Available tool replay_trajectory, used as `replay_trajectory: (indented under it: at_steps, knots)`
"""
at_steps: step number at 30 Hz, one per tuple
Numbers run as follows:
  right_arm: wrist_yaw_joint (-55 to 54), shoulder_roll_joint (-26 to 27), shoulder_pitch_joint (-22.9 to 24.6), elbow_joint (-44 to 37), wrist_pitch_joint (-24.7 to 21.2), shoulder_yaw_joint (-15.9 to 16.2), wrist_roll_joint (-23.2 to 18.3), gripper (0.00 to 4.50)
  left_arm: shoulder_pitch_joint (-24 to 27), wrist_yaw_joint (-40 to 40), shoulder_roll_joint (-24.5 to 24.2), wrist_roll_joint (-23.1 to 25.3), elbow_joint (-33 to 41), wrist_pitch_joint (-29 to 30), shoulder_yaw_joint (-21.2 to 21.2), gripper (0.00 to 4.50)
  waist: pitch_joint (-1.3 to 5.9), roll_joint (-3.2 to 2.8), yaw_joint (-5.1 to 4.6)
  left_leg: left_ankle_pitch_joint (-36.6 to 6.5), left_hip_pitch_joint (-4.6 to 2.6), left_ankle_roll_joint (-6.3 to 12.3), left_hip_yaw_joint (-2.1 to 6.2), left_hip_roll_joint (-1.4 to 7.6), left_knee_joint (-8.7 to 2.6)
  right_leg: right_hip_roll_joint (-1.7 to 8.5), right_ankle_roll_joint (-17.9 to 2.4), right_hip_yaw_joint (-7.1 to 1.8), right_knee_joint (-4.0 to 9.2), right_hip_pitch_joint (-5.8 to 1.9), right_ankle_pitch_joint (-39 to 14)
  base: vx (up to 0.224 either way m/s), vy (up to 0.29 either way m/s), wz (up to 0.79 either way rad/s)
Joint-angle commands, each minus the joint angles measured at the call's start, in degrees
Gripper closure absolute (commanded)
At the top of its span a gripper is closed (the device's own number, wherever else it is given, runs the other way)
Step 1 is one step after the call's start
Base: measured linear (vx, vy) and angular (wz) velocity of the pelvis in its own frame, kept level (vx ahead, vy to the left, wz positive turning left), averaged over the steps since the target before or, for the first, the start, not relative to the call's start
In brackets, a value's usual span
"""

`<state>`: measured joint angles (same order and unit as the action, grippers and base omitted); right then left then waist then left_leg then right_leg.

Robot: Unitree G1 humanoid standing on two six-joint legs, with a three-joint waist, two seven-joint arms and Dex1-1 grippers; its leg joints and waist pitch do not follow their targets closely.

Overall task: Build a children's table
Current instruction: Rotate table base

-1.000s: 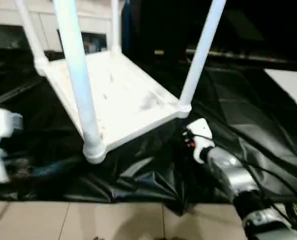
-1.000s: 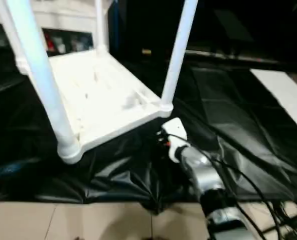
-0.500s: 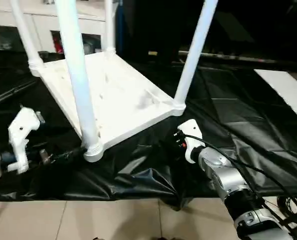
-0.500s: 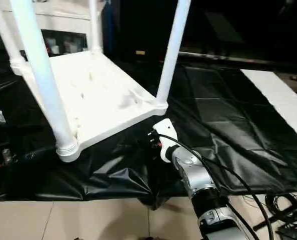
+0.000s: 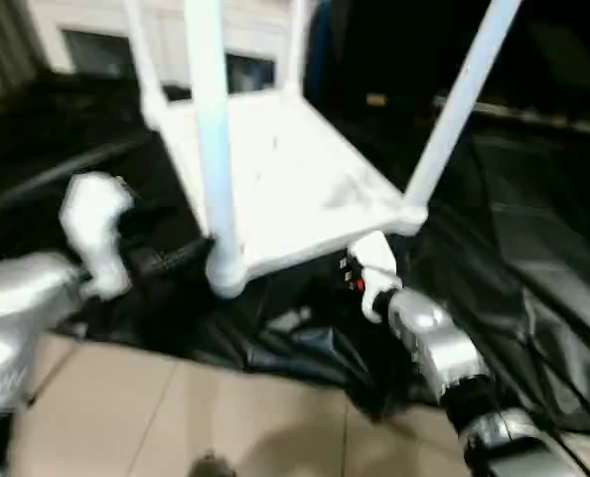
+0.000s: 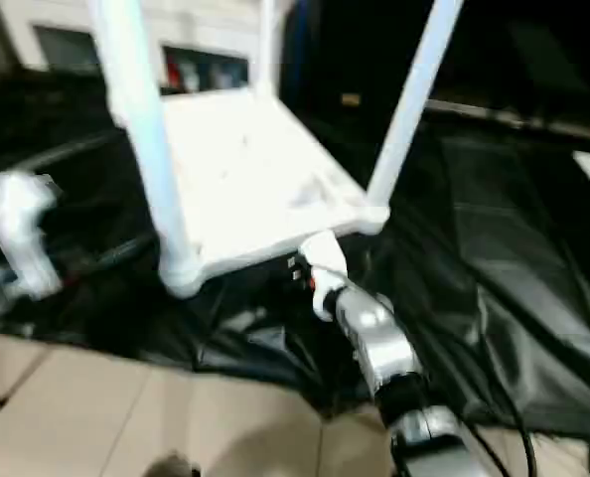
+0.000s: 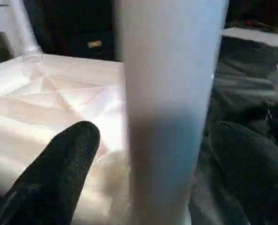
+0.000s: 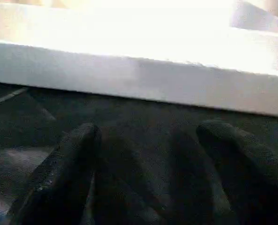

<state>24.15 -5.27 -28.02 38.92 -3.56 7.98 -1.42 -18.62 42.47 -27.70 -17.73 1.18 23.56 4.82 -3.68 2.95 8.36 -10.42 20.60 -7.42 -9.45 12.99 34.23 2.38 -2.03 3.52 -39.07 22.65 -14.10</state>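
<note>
Children's table [image 5: 295, 189] lies inverted on black sheeting [image 5: 533, 288], 4 legs seated upright. Left gripper [image 7: 148, 154], fingers apart, straddles the near leg [image 5: 211, 149], unclamped. Right gripper [image 8: 148, 159], fingers apart, faces the top's edge. Judged step: seating check; next, close and press. Cabinet [image 5: 96, 40] behind.

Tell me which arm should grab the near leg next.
Left. In the left wrist view the near leg stands between the left gripper's open fingers. The right gripper is open too, but faces the tabletop's edge, beside another corner.
</note>
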Motion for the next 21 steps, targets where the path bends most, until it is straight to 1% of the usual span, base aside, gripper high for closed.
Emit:
replay_trajectory:
  at_steps: [1,2,3,4,5,6,7,8,9,10,12,13,14,15,16,17,18,19,20,21]
  knots:
    - [-0.5,0.0,-0.6,-0.3,0.0,-0.5,0.6,0.65,-1.9,-0.3,1.0,0.3,-1.8,-1.0,-1.1,0.02,4.40,-1.65,-0.61,-7.6,-0.11,-2.44,0.23,0.26,-4.01,4.40,-7.0,-3.19,5.17,-3.04,0.9,0.000,0.000,0.00]
    - [-0.7,0.2,-0.7,-0.1,0.0,-0.5,0.6,0.65,-2.8,-0.1,1.7,-0.3,-3.0,-1.2,-1.4,0.02,4.46,-1.43,-1.25,-5.2,0.41,-2.33,0.31,0.01,-3.92,4.18,-7.6,-3.09,4.77,-3.51,5.0,0.000,0.000,0.00]
    - [-0.9,0.4,-0.8,0.0,0.1,-0.5,0.6,0.65,-3.4,0.0,2.1,-0.6,-3.8,-1.4,-1.6,0.02,4.59,-1.45,-1.60,-4.8,0.16,-2.00,0.16,-0.13,-3.73,4.08,-8.2,-3.13,4.78,-3.27,7.9,0.000,0.000,0.00]
    - [-1.1,0.5,-1.0,0.3,0.3,-0.5,0.7,0.65,-4.0,0.1,2.4,-0.7,-4.4,-1.4,-1.8,0.02,4.64,-1.33,-1.89,-4.2,0.35,-1.75,0.18,-0.24,-3.62,4.08,-8.6,-3.17,4.58,-3.52,9.8,0.000,0.000,0.00]
    - [-1.3,0.6,-1.1,0.6,0.4,-0.5,0.7,0.65,-4.3,0.2,2.6,-0.9,-4.9,-1.4,-2.0,0.02,4.69,-1.49,-2.16,-3.7,0.20,-1.12,0.10,-0.26,-3.59,4.02,-9.2,-3.11,4.62,-3.48,11.8,0.000,0.000,0.00]
    - [-3.7,1.0,-2.3,2.6,1.5,-0.7,1.5,0.65,-5.7,2.0,3.9,-2.2,-6.0,-0.7,-2.8,0.02,4.63,-1.59,-2.24,-3.6,0.12,-0.68,0.02,-0.23,-3.56,4.16,-9.8,-3.15,4.66,-3.38,12.5,0.000,0.000,0.00]
    - [-5.3,1.1,-3.1,4.0,1.8,-0.9,1.9,0.65,-6.0,3.7,4.5,-3.4,-5.3,0.2,-3.5,0.02,4.61,-1.79,-2.24,-3.9,0.06,-0.74,-0.04,-0.25,-3.55,4.17,-10.2,-3.14,4.70,-3.32,12.1,0.000,0.000,0.00]
    - [-5.3,1.1,-3.1,4.0,1.8,-0.9,1.9,0.65,-6.0,3.7,4.5,-3.4,-5.3,0.2,-3.5,0.02,4.52,-1.67,-2.19,-4.7,0.03,-1.04,-0.07,-0.07,-3.69,4.32,-10.7,-3.12,4.79,-3.38,11.0,0.000,0.000,0.00]
    - [-6.6,1.2,-3.8,5.1,1.9,-1.2,2.2,0.65,-6.0,5.1,5.0,-4.6,-4.1,1.2,-4.1,0.02,4.50,-1.67,-2.15,-5.1,-0.03,-1.08,-0.14,-0.02,-3.66,4.32,-10.7,-3.16,4.79,-3.35,10.6,0.000,0.000,0.00]
    - [-7.8,1.3,-4.8,6.7,2.1,-1.5,2.5,0.65,-5.8,7.1,6.0,-7.4,-1.3,3.5,-5.0,0.02,4.41,-1.79,-2.18,-6.1,-0.16,-1.16,-0.16,0.05,-3.73,4.36,-10.7,-3.19,4.87,-3.22,9.5,0.000,0.000,0.00]
    - [-8.1,1.7,-6.0,8.0,2.3,-2.1,2.0,0.65,-5.2,10.9,7.1,-12.9,4.4,8.1,-7.6,0.02,4.45,-1.73,-1.87,-6.6,-0.29,-1.60,-0.28,0.15,-3.66,4.45,-10.7,-3.24,4.67,-3.26,9.4,0.000,0.000,0.00]
    - [-8.2,1.8,-6.4,8.3,2.2,-2.2,1.9,0.65,-5.1,12.1,7.4,-14.5,6.3,9.4,-9.0,0.02,4.52,-1.69,-1.88,-6.0,-0.15,-1.69,-0.24,0.22,-3.70,4.49,-10.8,-3.22,4.55,-3.44,10.1,0.000,0.000,0.00]
    - [-8.2,2.0,-6.8,8.7,2.4,-2.1,1.9,0.65,-5.2,12.8,8.0,-15.6,7.7,10.4,-10.6,0.02,4.33,-1.58,-2.00,-5.4,0.15,-1.54,-0.22,0.03,-3.71,4.29,-10.5,-3.13,4.52,-3.53,11.3,0.000,0.000,0.00]
    - [-8.3,2.0,-6.9,8.8,2.5,-2.1,2.0,0.65,-5.3,12.9,8.2,-15.7,7.9,10.5,-10.9,0.02,4.48,-1.64,-2.04,-5.4,-0.07,-1.44,-0.24,0.13,-3.69,4.30,-10.3,-3.08,4.61,-3.52,11.5,0.000,0.000,0.00]
    - [-8.3,2.1,-7.0,9.0,2.6,-2.1,2.0,0.65,-5.3,13.1,8.5,-15.9,8.2,10.7,-11.4,0.02,4.42,-1.45,-2.25,-5.1,0.17,-1.40,-0.24,0.04,-3.67,4.23,-10.3,-3.12,4.54,-3.69,11.9,0.000,0.000,0.00]
    - [-8.2,2.2,-7.3,9.2,2.8,-2.0,2.0,0.65,-5.9,12.6,9.9,-15.1,7.8,9.8,-12.7,0.02,4.39,-1.15,-2.43,-4.7,0.29,-1.07,-0.31,-0.07,-3.68,4.21,-10.1,-3.16,4.66,-3.90,12.1,0.000,0.000,0.00]
    - [-8.1,2.5,-7.8,10.1,3.5,-1.8,2.1,0.65,-7.0,12.3,12.4,-13.3,6.7,8.4,-14.9,0.02,4.36,-1.16,-2.70,-4.8,0.36,-0.86,-0.33,-0.08,-3.64,4.39,-9.9,-3.23,4.78,-3.99,11.5,0.000,0.000,0.00]
    - [-8.0,2.6,-7.9,10.2,3.6,-1.8,2.1,0.65,-7.2,12.2,12.9,-13.0,6.4,8.2,-15.2,0.02,4.38,-1.15,-2.78,-4.8,0.31,-0.76,-0.35,-0.09,-3.59,4.37,-9.9,-3.24,4.85,-3.98,11.2,0.000,0.000,0.00]
    - [-7.7,2.8,-8.3,10.8,4.0,-1.6,2.2,0.65,-8.8,11.3,15.7,-10.7,3.8,6.7,-17.1,0.02,4.41,-0.91,-3.08,-4.8,0.45,-0.44,-0.39,-0.12,-3.55,4.39,-9.8,-3.28,4.91,-4.12,10.9,0.000,0.000,0.00]
    - [-7.6,2.9,-8.3,10.9,4.1,-1.5,2.2,0.65,-9.7,10.7,16.9,-9.3,2.1,5.5,-17.8,0.02,4.24,-0.86,-3.16,-5.1,0.40,-0.24,-0.38,-0.15,-3.53,4.37,-9.6,-3.31,5.07,-4.09,9.5,0.000,0.000,0.00]
